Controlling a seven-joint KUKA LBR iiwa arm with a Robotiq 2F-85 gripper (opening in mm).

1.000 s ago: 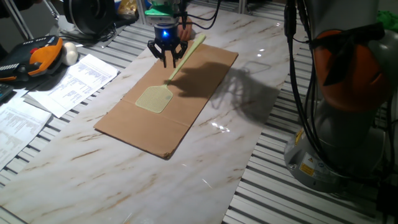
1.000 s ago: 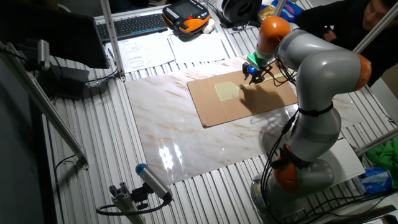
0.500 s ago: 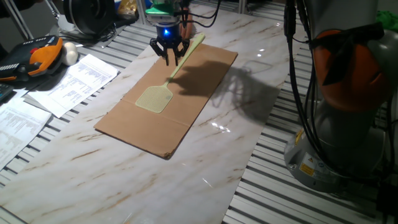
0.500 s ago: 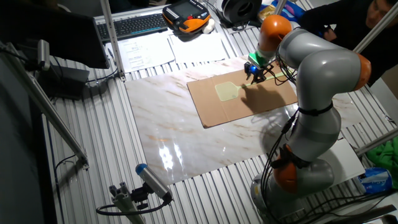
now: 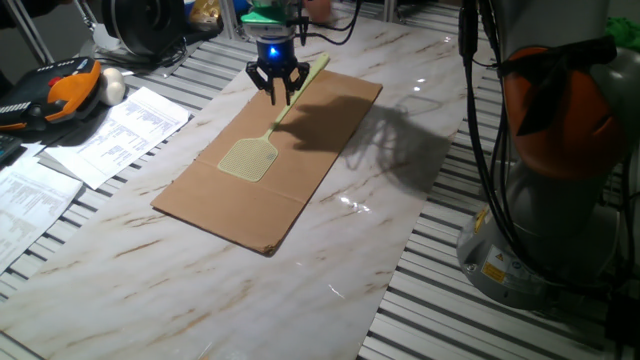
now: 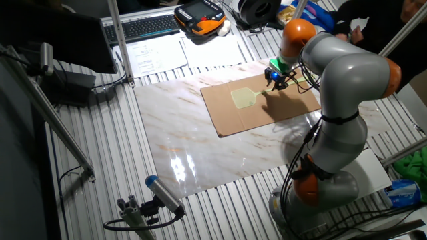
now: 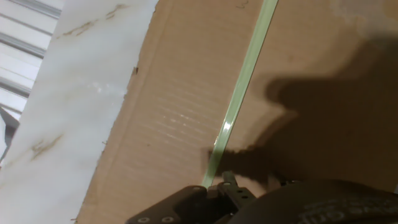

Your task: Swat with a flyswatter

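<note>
The pale yellow-green flyswatter (image 5: 248,158) lies flat on a brown cardboard sheet (image 5: 310,160), mesh head toward the near left and thin handle running to the far right. It also shows in the other fixed view (image 6: 244,98). My gripper (image 5: 279,96) hangs low over the upper part of the handle, fingers pointing down with a small gap, one on each side of the handle. It also shows in the other fixed view (image 6: 275,81). In the hand view the handle (image 7: 239,102) runs from the top down to the gripper body at the bottom edge; the fingertips are hidden there.
Printed papers (image 5: 120,125) and an orange and black pendant (image 5: 60,90) lie at the left. The arm's base (image 5: 560,200) stands at the right with hanging cables. A keyboard (image 6: 143,27) lies at the far side. The cardboard rests on a marble tabletop (image 5: 200,290).
My gripper has moved a little up along the handle, away from the mesh head. The flyswatter has not moved.
</note>
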